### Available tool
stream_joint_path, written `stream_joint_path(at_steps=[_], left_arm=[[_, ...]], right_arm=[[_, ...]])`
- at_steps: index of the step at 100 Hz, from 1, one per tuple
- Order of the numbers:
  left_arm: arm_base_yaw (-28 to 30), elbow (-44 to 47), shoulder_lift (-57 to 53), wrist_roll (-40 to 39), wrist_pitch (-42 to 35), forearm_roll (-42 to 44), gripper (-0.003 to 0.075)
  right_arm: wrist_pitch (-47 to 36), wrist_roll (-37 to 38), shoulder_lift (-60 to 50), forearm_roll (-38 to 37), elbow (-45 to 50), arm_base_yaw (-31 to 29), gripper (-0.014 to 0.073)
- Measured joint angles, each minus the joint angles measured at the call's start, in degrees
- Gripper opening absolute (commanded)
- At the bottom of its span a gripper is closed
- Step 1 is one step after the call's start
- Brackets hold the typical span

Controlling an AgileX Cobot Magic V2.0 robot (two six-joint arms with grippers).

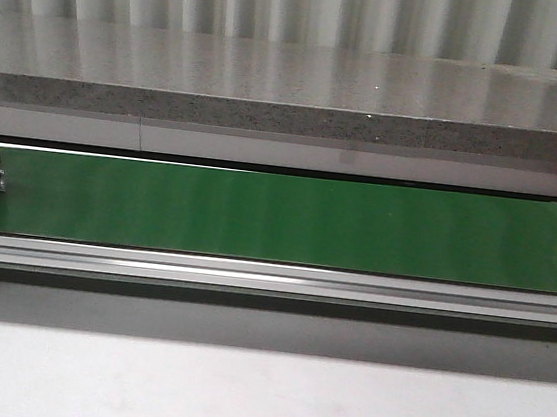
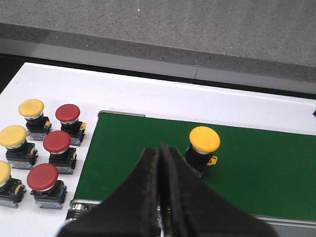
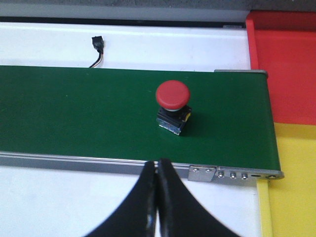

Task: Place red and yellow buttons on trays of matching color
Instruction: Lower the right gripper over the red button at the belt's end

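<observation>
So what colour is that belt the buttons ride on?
Dark green belt, clearest in the right wrist view.

You see right gripper (image 3: 157,165), black fingertips pressed together, hovering over near rail (image 3: 74,162) of green belt (image 3: 74,108). Red button (image 3: 173,104) stands upright on belt, well clear of gripper, near belt's end. Beside that end you have red tray (image 3: 289,64), yellow tray (image 3: 296,182) adjoining it. Small black connector (image 3: 98,45) with wire lies on white table (image 3: 163,47) past belt.
</observation>
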Motion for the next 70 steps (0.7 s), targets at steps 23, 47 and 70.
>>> stream_joint_path(at_steps=[23, 47, 70], left_arm=[[0.0, 0.0, 0.0, 0.1, 0.0, 0.0, -0.0020], [0.0, 0.0, 0.0, 0.1, 0.0, 0.0, -0.0020], [0.0, 0.0, 0.0, 0.1, 0.0, 0.0, -0.0020]], right_arm=[[0.9, 0.0, 6.1, 0.0, -0.8, 0.0, 0.0632], [0.4, 0.4, 13.0, -0.9, -2.0, -1.0, 0.0631], [-1.4, 0.4, 24.9, -1.9, -6.4, -6.7, 0.0631]])
